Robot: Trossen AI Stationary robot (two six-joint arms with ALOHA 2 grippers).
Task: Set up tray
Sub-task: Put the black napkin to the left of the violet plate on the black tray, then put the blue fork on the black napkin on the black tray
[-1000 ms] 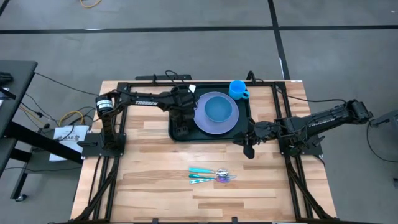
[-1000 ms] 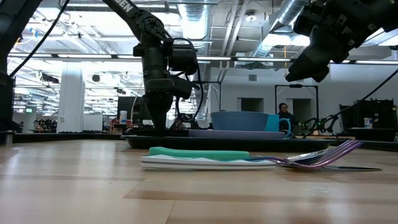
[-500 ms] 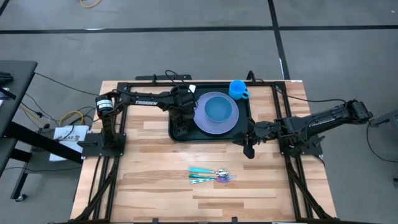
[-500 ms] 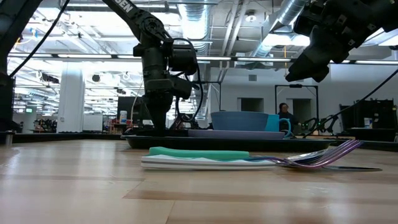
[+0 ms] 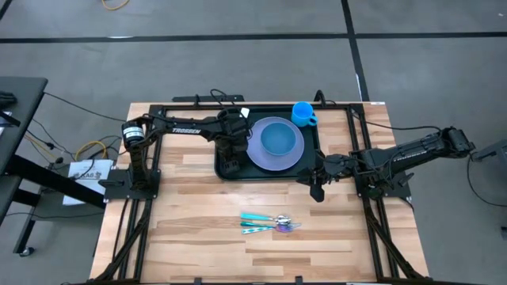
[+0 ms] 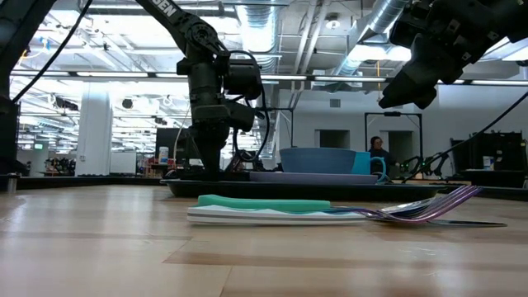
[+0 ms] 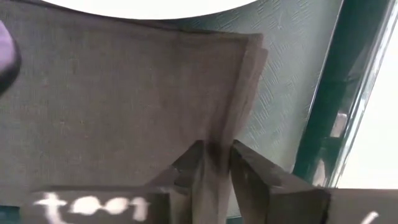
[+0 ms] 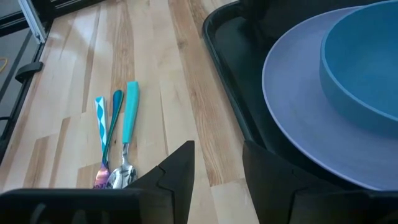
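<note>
left claw [image 5: 230, 162] pinched, right claw [image 5: 317, 188] — parted

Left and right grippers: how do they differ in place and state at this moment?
The left gripper is down in the tray, beside the plate; the right gripper hangs above bare table just off the tray's corner. The left jaws are pinched on a dark napkin; the right jaws are open and hold nothing. Both point downward.

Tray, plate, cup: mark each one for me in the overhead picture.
Tray [image 5: 223, 171]: high view, on its bare front-left corner.
Plate [image 5: 261, 161]: high view, on the lavender rim left of the bowl.
Cup [image 5: 303, 112]: high view, on the middle of its blue body.
</note>
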